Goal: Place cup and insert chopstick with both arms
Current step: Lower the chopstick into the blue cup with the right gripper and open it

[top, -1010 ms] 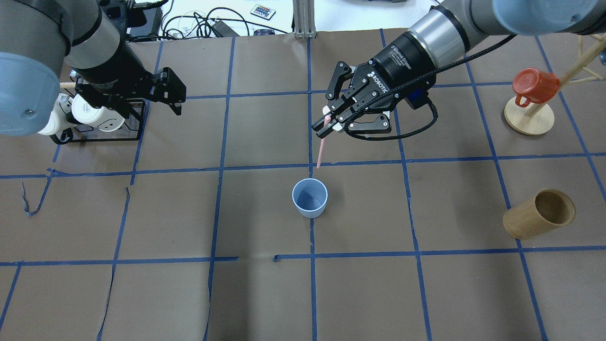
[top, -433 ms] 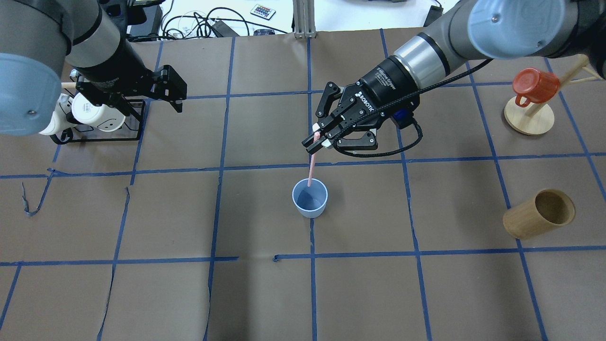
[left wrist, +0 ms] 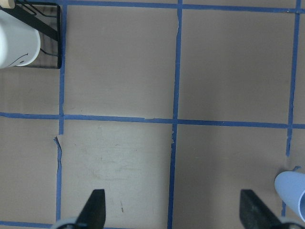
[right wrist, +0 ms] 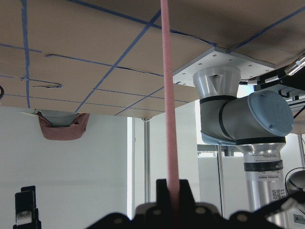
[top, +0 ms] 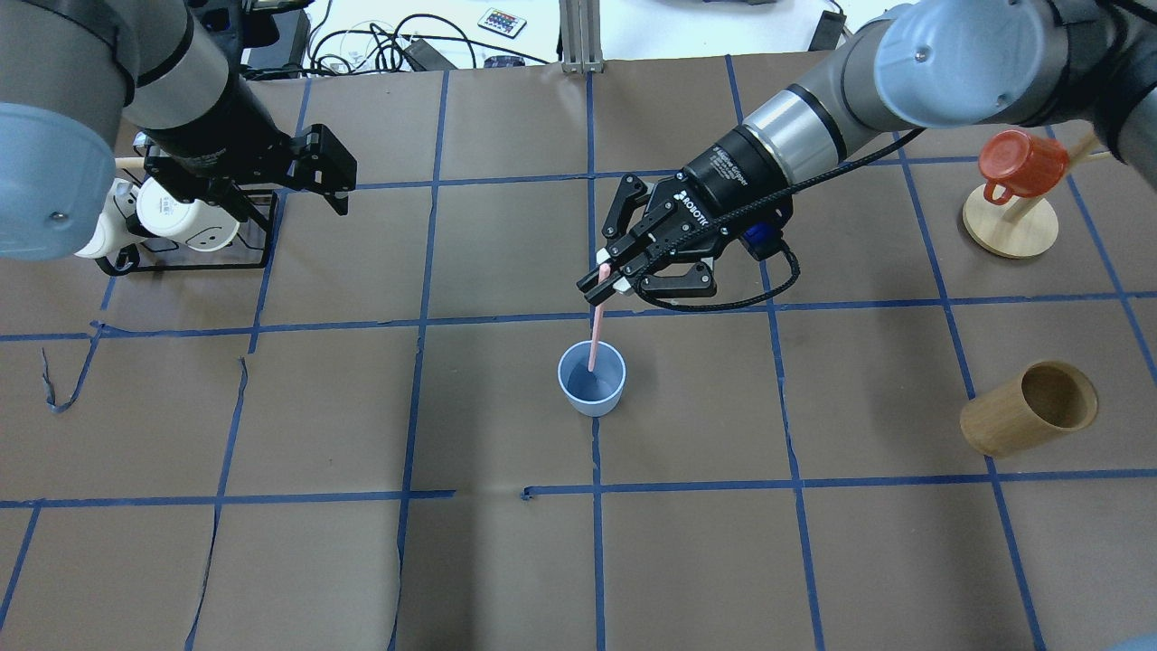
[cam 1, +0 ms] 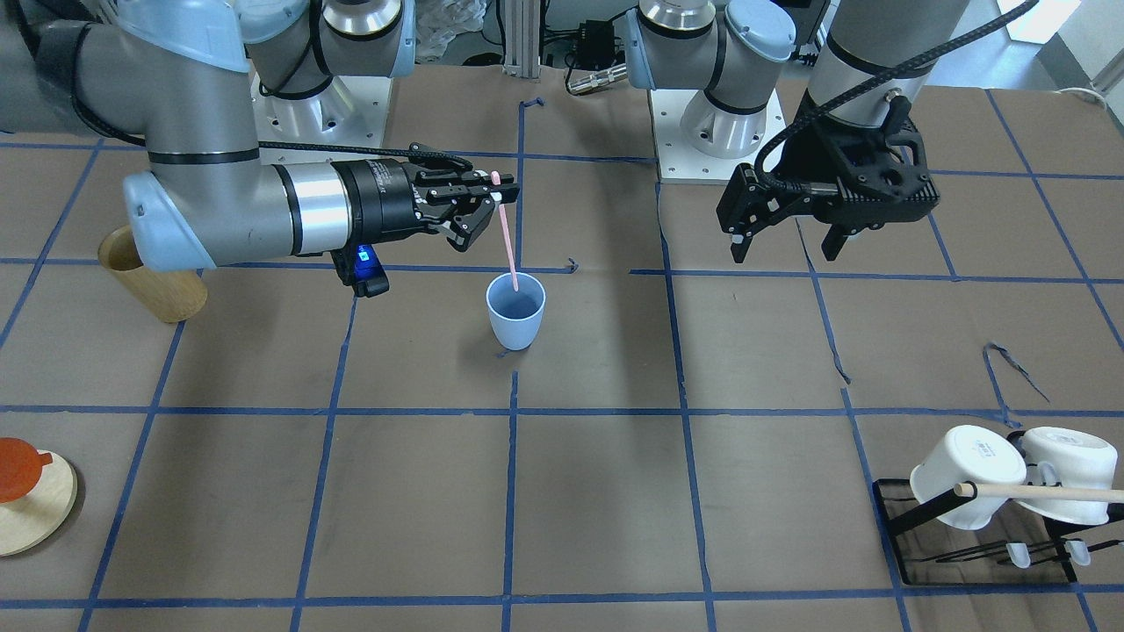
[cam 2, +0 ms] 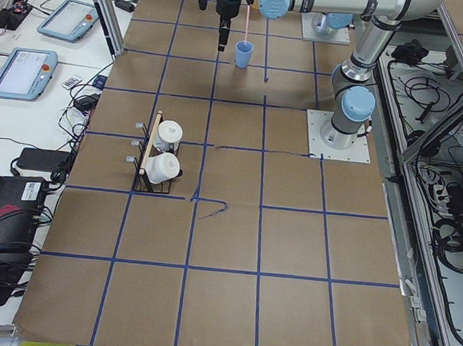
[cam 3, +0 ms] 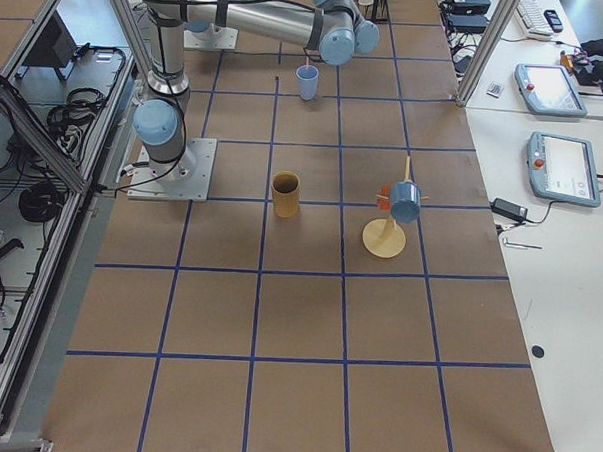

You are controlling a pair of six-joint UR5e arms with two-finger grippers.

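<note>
The light-blue cup (top: 592, 380) stands upright near the table's middle; it also shows in the front view (cam 1: 515, 314) and at the edge of the left wrist view (left wrist: 291, 188). My right gripper (top: 604, 278) is shut on the top of the pale-pink chopstick (top: 594, 336), just beyond the cup. The stick hangs almost upright with its lower tip inside the cup's mouth (cam 1: 508, 237). In the right wrist view the stick (right wrist: 169, 119) runs straight out from the shut fingers. My left gripper (top: 336, 185) is open and empty, far to the cup's left (cam 1: 781, 250).
Two white mugs (top: 181, 221) hang on a black rack at the far left, with a wooden dowel (cam 1: 1036, 493) across it. A tan wooden cup (top: 1030, 407) stands upright at the right. A red mug (top: 1021, 163) hangs on a wooden stand at the far right.
My right gripper has moved toward the cup and down with the chopstick. The stick's tip went from beyond the cup to inside its mouth. The left arm has barely moved.
</note>
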